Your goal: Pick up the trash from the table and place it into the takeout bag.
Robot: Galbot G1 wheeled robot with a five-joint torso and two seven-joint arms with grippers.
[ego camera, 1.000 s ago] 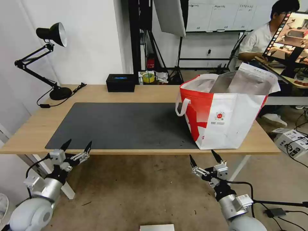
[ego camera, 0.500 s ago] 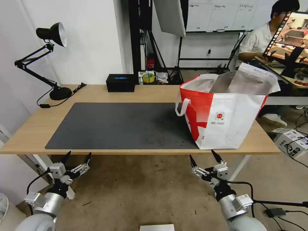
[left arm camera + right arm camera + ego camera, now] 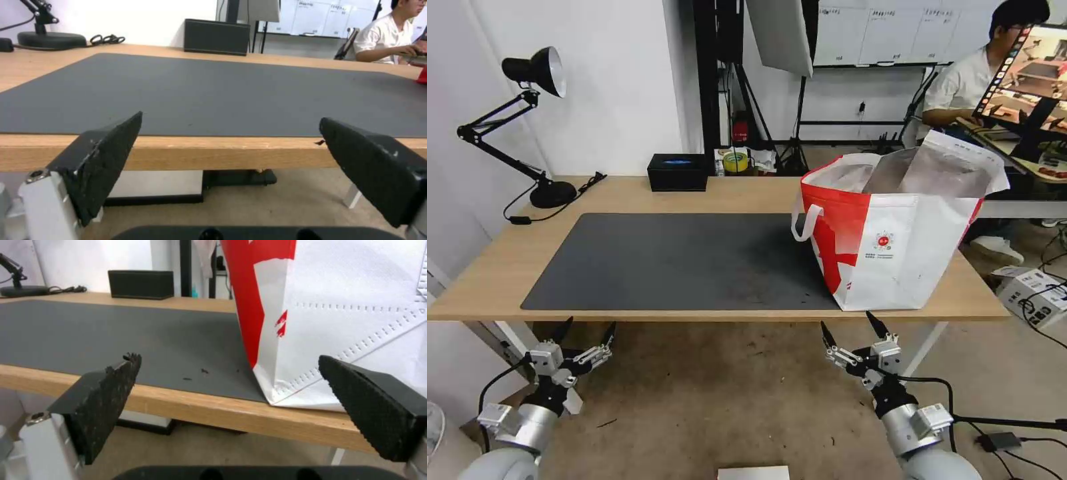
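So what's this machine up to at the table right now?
Nothing is being handled at this moment. Both arms hang low in front of the table, below its front edge: the left pincer and the right pincer are each open and empty. On the table, the dark grey mat carries a few dark crumbs, and the takeout bag stands open at the right end. A black box and a desk lamp sit along the back.
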